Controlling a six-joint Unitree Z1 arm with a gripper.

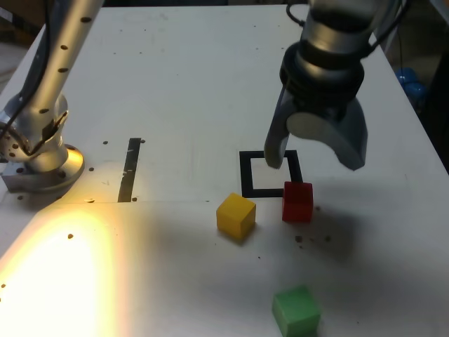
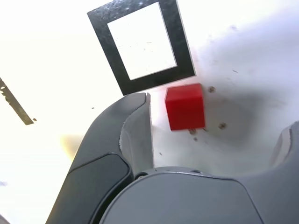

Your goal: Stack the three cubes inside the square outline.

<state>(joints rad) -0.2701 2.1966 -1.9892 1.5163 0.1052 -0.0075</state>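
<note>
three cubes stand apart; open table separates yellow [image 1: 236, 216] from green [image 1: 296, 312].

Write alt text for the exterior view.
An open gripper hangs above a white table near a black square outline. Nearby lie a red cube and a yellow cube; a green cube sits apart, toward the view's bottom edge.

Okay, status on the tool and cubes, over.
Tool open, empty, above the table. Red at the square's near corner, yellow and green outside too; none stacked. Nothing seen blocking red.
</note>
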